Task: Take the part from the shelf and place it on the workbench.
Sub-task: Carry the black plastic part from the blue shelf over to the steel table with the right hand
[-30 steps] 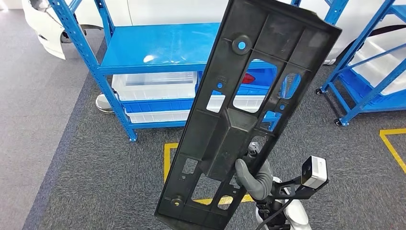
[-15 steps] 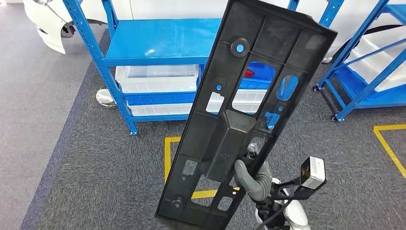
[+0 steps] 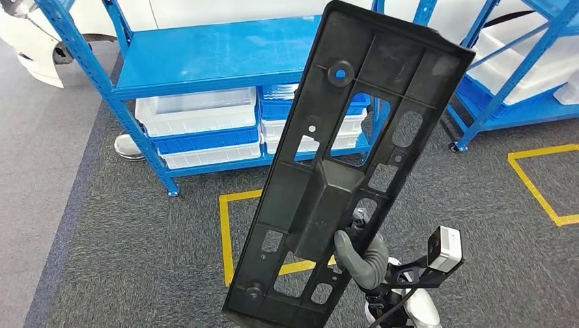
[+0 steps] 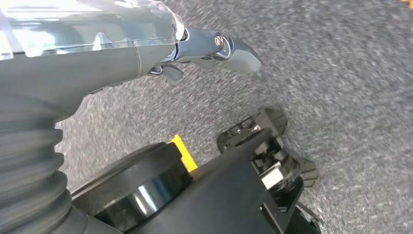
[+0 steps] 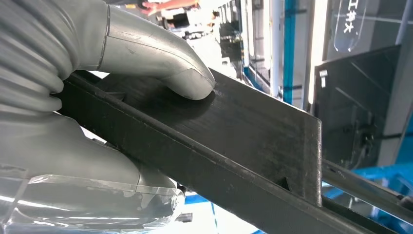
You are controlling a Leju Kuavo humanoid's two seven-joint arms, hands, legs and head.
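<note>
Grey carpet (image 3: pixel 136 246) with yellow tape squares (image 3: pixel 229 232) covers the floor, and a blue shelf rack (image 3: pixel 205 58) is seen straight ahead with white bins (image 3: pixel 198 113) tucked on its lower levels; a second blue rack (image 3: pixel 519 75) sits off to the right, and a bit of a white car body (image 3: pixel 31 51) is caught at the top left corner. Right in the middle, a long black plastic part (image 3: pixel 348 171) is held up off the floor, tilted so its top end leans to the right, with cutouts and ribs all over the facing side. It's gripped near its lower end by the right hand (image 3: pixel 362 256), thumb hooked over the front face. From the right wrist view the thick grey thumb (image 5: pixel 160 63) is seen pressed flat onto the part's dark edge (image 5: pixel 229 131), so a solid grasp is clear. The left hand (image 4: pixel 214 48) is seen hanging low over the carpet with nothing in it, fingers loosely extended.
</note>
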